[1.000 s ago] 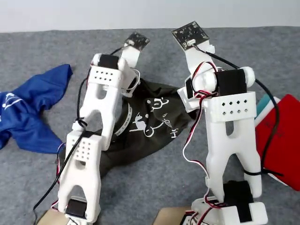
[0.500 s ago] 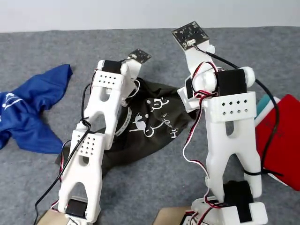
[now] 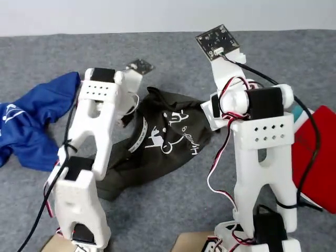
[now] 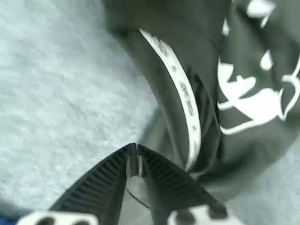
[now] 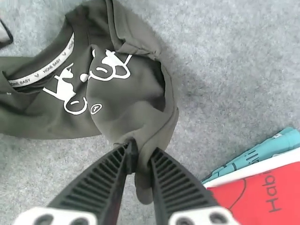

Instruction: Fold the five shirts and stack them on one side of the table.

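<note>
Dark olive printed shirt [image 3: 168,139] is clamped at three o'clock by right gripper [image 5: 139,157] alone, likely to stretch it flat.

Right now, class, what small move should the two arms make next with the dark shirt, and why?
Probably open the left pincer and bring it back to grip the dark shirt, while the right keeps hold: the right pincer grips a bunched edge, the left pincer is shut empty, clear of the collar, and the cloth lies crumpled.

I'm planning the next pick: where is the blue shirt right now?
In the high view the blue shirt lies crumpled at the table's left edge, just left of the left arm, with the dark green shirt farther right.
</note>
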Robot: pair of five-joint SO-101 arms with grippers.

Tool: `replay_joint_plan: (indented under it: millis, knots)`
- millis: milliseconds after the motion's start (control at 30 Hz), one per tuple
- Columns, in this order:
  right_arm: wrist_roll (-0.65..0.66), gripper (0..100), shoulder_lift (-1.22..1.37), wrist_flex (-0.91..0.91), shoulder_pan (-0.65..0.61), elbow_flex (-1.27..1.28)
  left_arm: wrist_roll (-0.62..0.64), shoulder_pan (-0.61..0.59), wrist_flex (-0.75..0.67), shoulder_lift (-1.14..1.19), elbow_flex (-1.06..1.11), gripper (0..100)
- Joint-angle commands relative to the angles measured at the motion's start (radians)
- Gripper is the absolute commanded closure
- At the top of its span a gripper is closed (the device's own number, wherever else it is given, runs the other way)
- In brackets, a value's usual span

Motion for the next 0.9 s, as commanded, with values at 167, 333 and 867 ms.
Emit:
replay_joint_plan:
  millis: [167, 333, 867]
  knots:
    - [0.008, 98.9, -0.036, 0.035, 0.004, -0.003, 0.23, 0.02, -0.284, -0.031, -0.005, 76]
    - [0.008, 98.9, -0.036, 0.035, 0.004, -0.003, 0.253, 0.075, -0.367, 0.135, -0.119, 75]
    - [0.008, 98.9, -0.036, 0.035, 0.004, -0.005, 0.15, 0.091, 0.135, 0.824, -1.064, 94]
